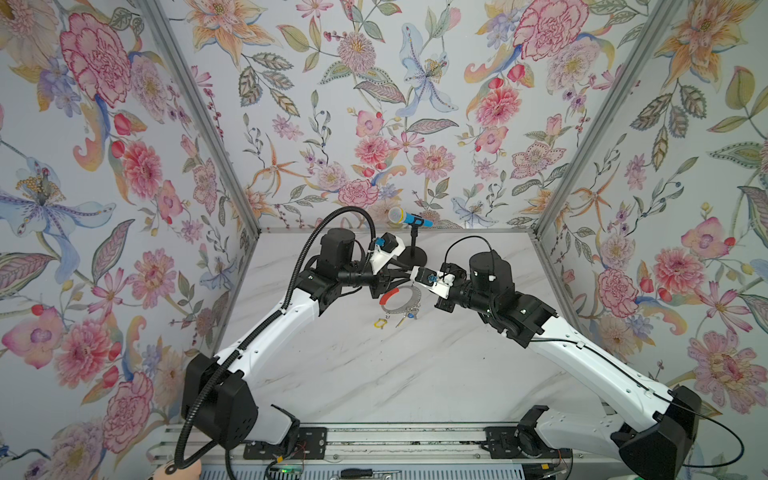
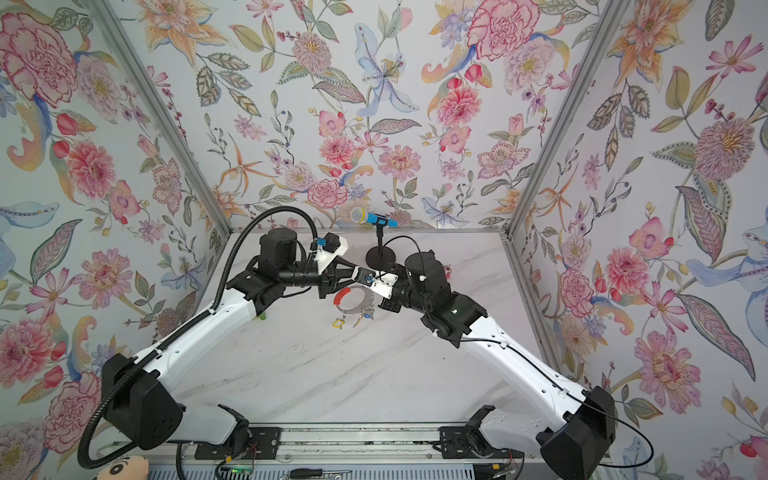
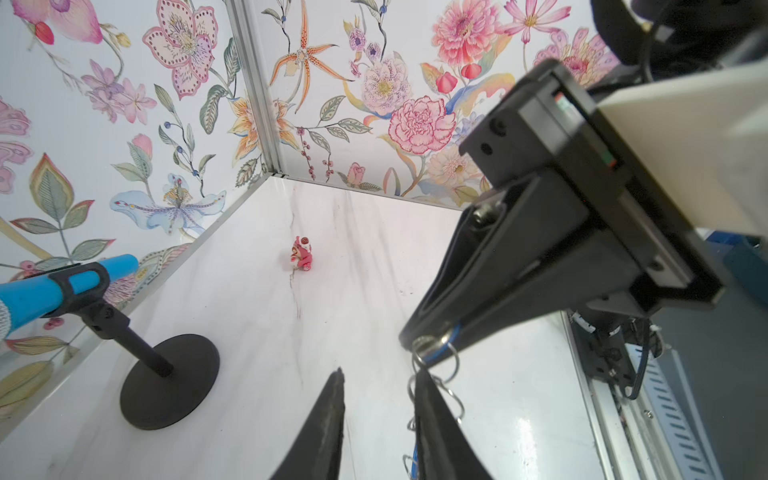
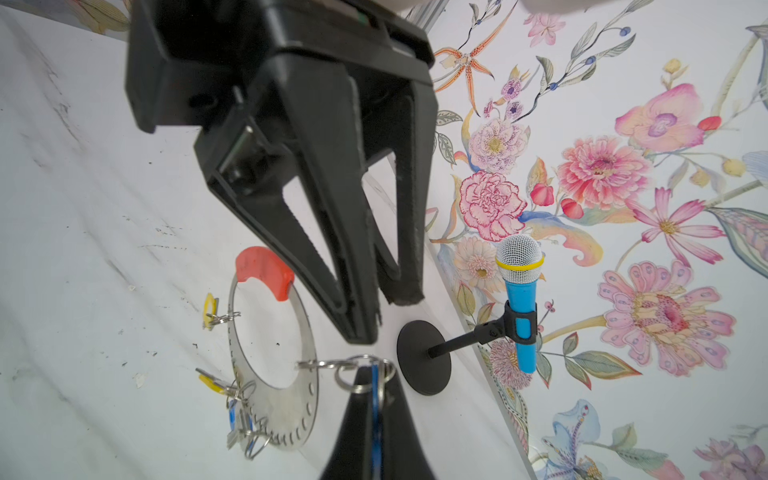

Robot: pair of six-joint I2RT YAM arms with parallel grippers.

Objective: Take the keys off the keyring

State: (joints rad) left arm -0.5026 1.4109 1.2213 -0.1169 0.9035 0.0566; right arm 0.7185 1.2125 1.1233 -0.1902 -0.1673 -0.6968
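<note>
The keyring (image 4: 272, 390) is a wide grey hoop with a red sleeve (image 1: 390, 297), just in front of both grippers in both top views (image 2: 353, 308). Small split rings link it to a blue-tagged key (image 4: 376, 384), and my right gripper (image 4: 374, 376) is shut on that tag. My left gripper (image 3: 380, 384) is open with nothing between its fingers. One of its fingers (image 3: 432, 415) lies against the chain of small rings. More keys hang on the hoop: a yellow-tagged one (image 1: 381, 323), another yellow one (image 4: 210, 382) and a blue one (image 4: 234, 415).
A toy microphone (image 1: 409, 218) on a stand with a round black base (image 1: 415, 254) is just behind the grippers. A small red-pink toy figure (image 3: 302, 254) sits on the white marble table (image 1: 374, 374) near the right wall. Floral walls enclose three sides.
</note>
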